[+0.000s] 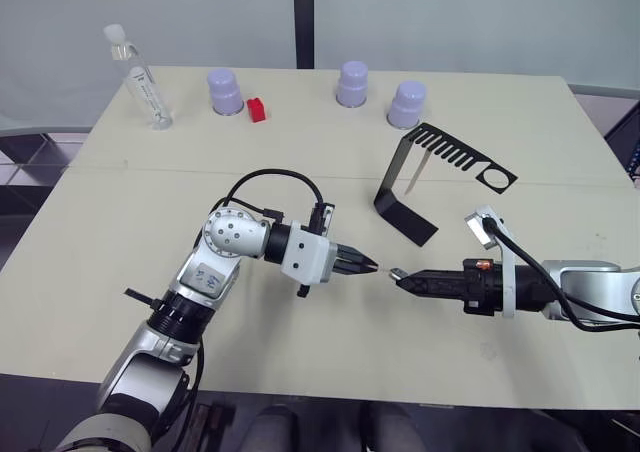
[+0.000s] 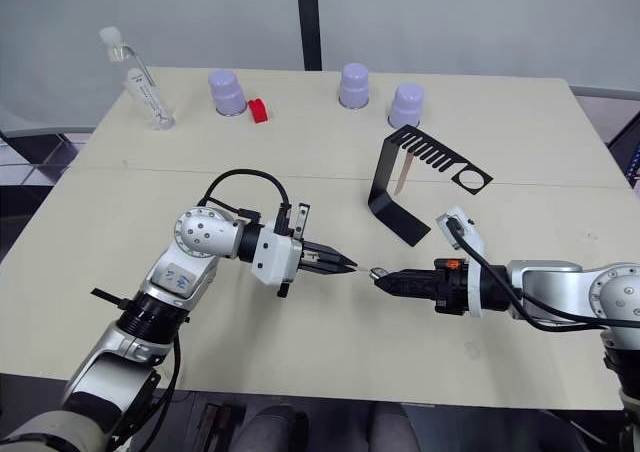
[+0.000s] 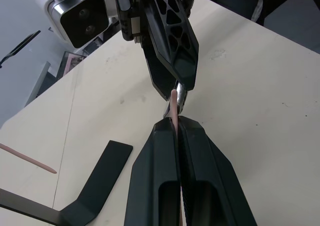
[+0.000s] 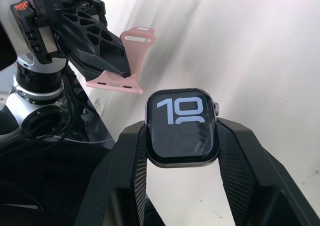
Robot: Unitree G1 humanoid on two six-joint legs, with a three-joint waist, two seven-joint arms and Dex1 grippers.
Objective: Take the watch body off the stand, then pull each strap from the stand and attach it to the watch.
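Observation:
My right gripper (image 4: 182,123) is shut on the watch body (image 4: 182,127), a black case with pale digits on its screen, held a little above the table's middle. My left gripper (image 1: 370,266) is shut on one pink strap (image 4: 140,51), whose end (image 3: 173,106) nearly touches the watch body (image 1: 396,272). The two grippers point tip to tip. Behind the right gripper (image 1: 402,276) stands the black stand (image 1: 393,172). A second pale strap (image 1: 416,176) hangs from its comb-slotted arm.
Three upturned lilac cups (image 1: 225,92) (image 1: 352,84) (image 1: 407,105) line the table's far side, with a small red block (image 1: 257,110) among them. A clear bottle (image 1: 140,77) leans at the far left. The stand's foot (image 1: 408,220) lies close to the right arm.

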